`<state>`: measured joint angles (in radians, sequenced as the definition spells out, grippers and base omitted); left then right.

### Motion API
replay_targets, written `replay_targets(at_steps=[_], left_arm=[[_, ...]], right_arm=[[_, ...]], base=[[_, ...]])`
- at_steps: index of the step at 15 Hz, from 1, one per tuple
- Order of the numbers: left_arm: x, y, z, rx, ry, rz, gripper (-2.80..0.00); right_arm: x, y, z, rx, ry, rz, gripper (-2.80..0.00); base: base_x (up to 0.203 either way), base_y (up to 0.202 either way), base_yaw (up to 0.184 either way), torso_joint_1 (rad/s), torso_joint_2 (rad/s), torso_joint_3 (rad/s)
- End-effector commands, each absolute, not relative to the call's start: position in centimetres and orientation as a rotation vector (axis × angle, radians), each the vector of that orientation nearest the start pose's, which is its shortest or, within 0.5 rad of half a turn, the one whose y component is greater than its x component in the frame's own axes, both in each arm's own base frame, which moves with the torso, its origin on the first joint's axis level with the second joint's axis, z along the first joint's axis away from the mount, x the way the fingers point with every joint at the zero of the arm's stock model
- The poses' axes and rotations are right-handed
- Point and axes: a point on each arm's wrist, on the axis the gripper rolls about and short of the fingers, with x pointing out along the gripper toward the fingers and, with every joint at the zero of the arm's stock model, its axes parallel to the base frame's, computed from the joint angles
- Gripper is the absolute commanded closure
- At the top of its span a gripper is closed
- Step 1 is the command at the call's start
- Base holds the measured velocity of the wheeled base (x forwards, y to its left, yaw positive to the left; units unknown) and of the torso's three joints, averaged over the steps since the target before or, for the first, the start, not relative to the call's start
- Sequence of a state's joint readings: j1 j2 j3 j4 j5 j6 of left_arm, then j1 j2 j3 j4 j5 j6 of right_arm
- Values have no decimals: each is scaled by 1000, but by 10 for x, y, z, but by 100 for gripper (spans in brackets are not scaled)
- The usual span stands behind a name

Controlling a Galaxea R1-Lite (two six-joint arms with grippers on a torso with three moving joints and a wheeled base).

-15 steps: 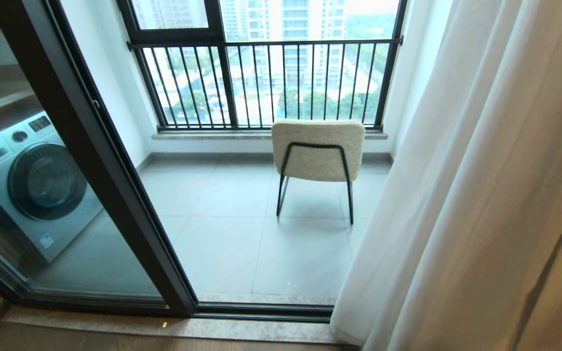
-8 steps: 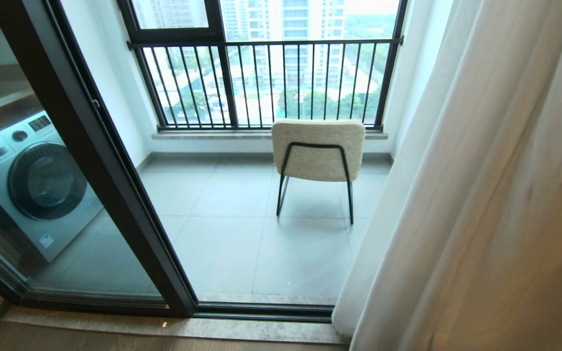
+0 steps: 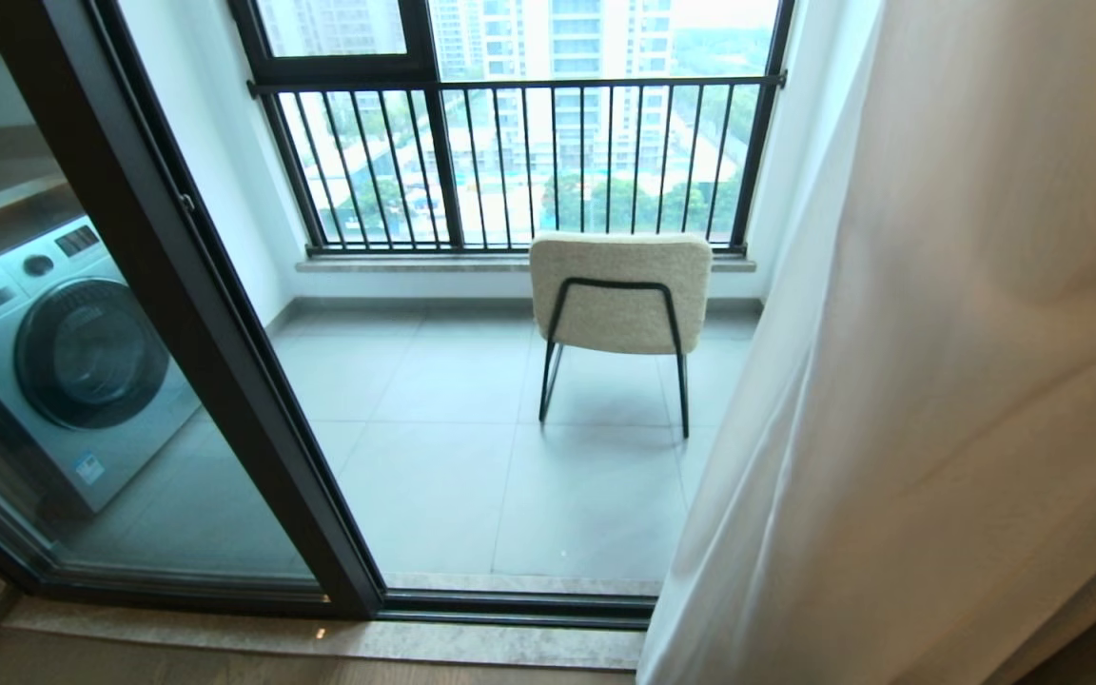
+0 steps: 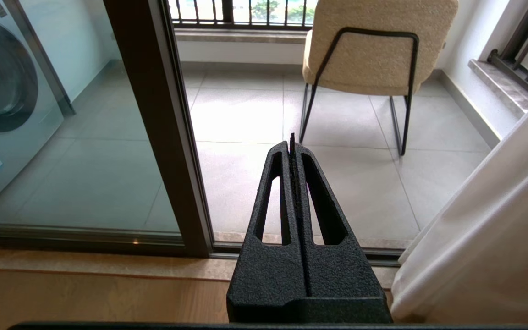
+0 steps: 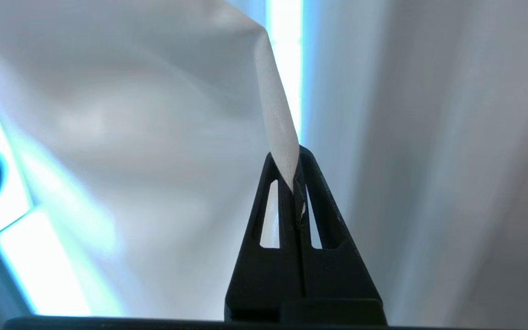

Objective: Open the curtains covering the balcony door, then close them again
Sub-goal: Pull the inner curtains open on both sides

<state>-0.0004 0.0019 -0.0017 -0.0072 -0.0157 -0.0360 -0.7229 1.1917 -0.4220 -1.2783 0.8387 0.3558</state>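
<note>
since a second ago the curtains [image 3: 938, 381] have billowed leftward, the hem nearer the sill. the right gripper [image 5: 293, 176] pinches the panel's vertical edge; the uncovered balcony door [image 3: 225, 362] lies to its left, so closing means pulling that way. the left gripper [image 4: 291, 149], clenched empty, idles low.

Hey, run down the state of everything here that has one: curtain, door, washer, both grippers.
sheer curtain: gathered at the right, doorway uncovered
balcony door: slid open
washing machine: porthole shut
chair: upright, empty
right gripper: shut on the curtain's hem
left gripper: shut, empty
</note>
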Motion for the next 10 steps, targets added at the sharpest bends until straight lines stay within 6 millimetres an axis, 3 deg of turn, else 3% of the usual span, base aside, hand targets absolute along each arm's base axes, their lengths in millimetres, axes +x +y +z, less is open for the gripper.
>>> replay_targets(at_steps=[1, 10], left_arm=[[-23, 0, 77, -37, -7, -17, 0], [-23, 0, 77, -37, -7, -16, 0]], right_arm=[[128, -75, 250, -11, -321, 249, 0], [168, -86, 222, -110, -237, 283, 0]], base=[[0, 0, 0, 0, 0, 0], [0, 0, 0, 0, 0, 0]])
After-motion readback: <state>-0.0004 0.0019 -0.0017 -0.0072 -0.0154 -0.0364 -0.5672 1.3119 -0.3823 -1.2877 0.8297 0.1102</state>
